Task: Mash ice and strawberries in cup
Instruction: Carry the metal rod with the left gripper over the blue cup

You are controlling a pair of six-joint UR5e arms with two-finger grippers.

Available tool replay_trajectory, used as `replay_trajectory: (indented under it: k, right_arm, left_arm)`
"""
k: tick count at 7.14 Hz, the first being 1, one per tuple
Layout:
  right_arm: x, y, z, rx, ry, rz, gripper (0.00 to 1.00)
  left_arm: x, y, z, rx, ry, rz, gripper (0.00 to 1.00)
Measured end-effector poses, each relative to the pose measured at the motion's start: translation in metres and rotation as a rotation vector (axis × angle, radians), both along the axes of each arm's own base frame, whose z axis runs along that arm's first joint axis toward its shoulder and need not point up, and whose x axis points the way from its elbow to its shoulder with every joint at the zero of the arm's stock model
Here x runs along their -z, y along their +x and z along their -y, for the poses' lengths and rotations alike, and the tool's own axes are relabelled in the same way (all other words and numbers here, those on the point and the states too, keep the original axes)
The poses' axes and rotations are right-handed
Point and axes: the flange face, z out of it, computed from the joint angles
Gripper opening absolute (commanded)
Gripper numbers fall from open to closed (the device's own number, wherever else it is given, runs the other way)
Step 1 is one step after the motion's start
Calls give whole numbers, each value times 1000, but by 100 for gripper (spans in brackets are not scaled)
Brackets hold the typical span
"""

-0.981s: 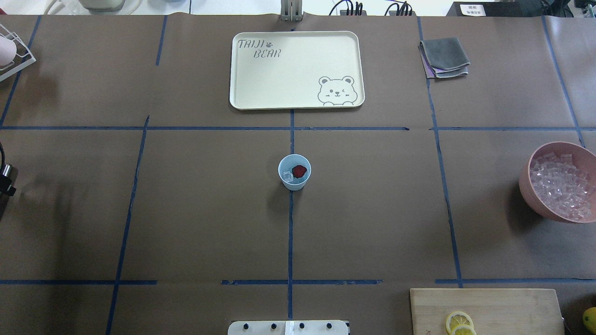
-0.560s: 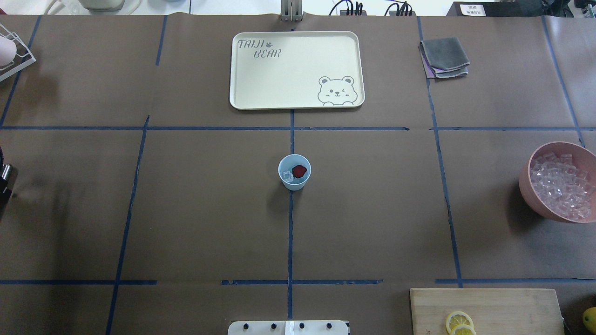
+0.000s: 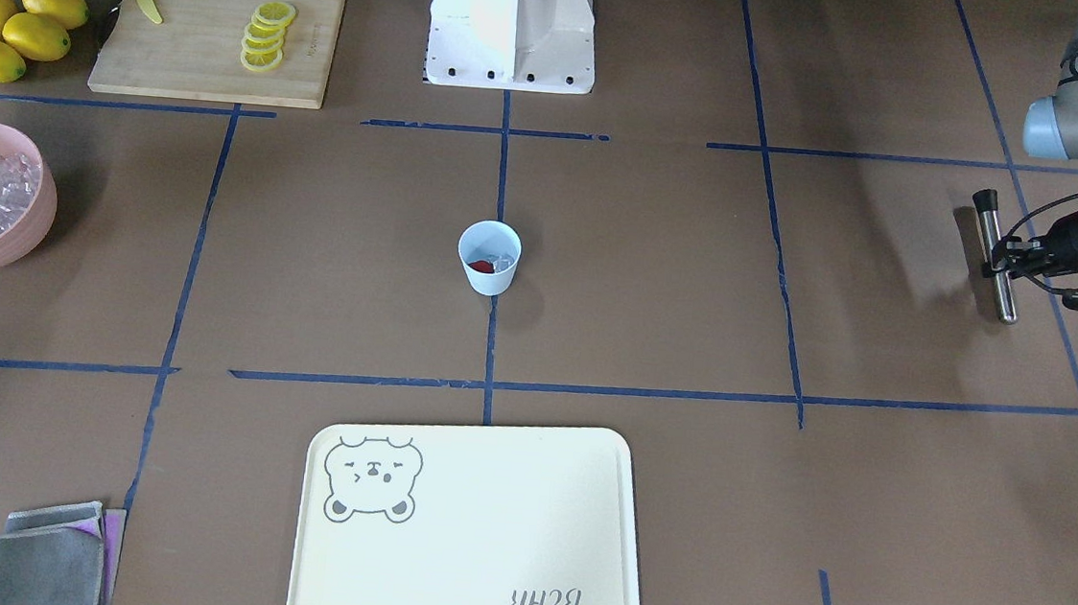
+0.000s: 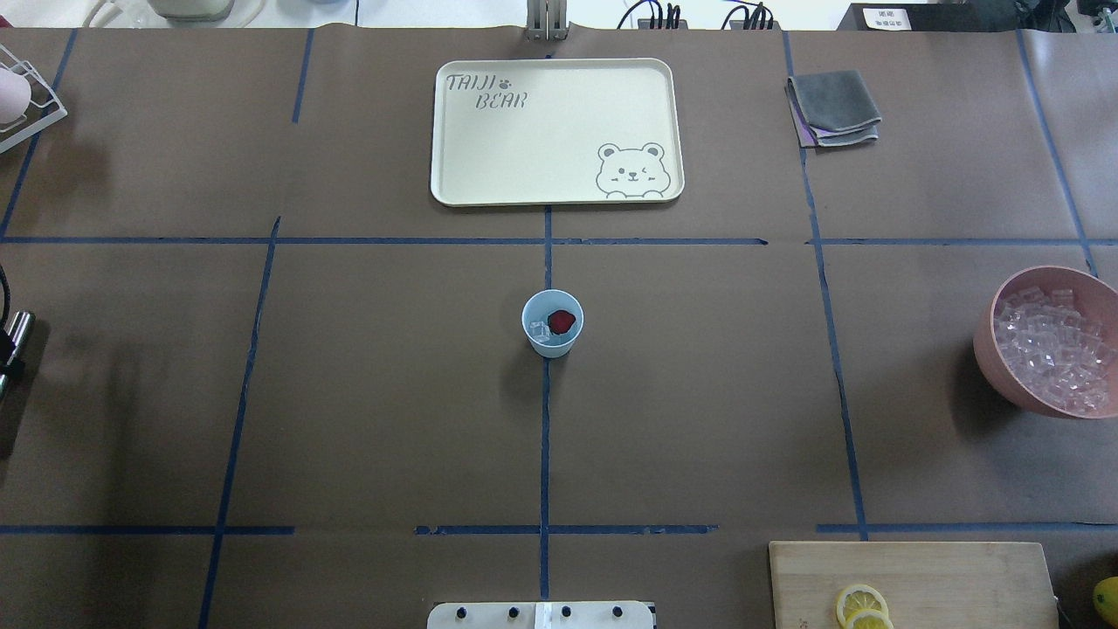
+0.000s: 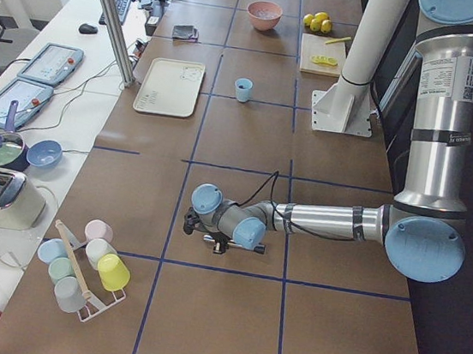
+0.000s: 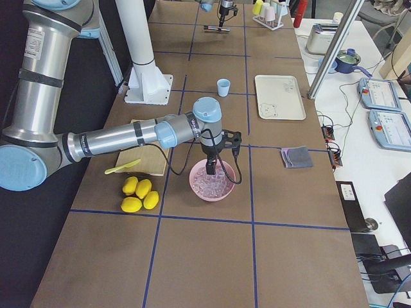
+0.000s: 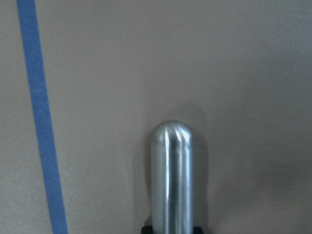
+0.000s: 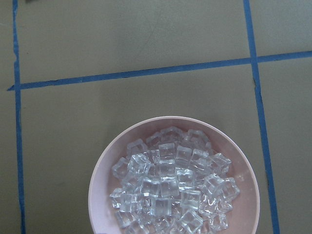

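Exterior front-facing view: the left gripper (image 3: pixel 1002 267) is clamped on a steel muddler (image 3: pixel 1005 301), held roughly level and well apart from the cup (image 3: pixel 489 258). The cup stands upright at table centre with the strawberries (image 4: pixel 562 321) and ice (image 4: pixel 540 330) inside. The right gripper (image 6: pixel 212 168) hangs over the pink bowl (image 6: pixel 212 198); it is wide open. Risk: nothing steadies the cup, so an off-centre press could tip or slide it.
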Motion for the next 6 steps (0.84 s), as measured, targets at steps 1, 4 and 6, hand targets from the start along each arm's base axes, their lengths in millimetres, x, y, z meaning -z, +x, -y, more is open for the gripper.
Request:
replay_trajectory:
  k: [1,4,6]
  right_arm:
    - [1,0,0,0,1,1,100]
    - [2,0,0,0,3,6,100]
    - [3,-1,1,0,6,7,100]
  left_arm:
    - [41,5,8,15,44,-38,0]
    - [215,22,16,100,285,-144,0]
    - [354,89,13,95,557,-231,3]
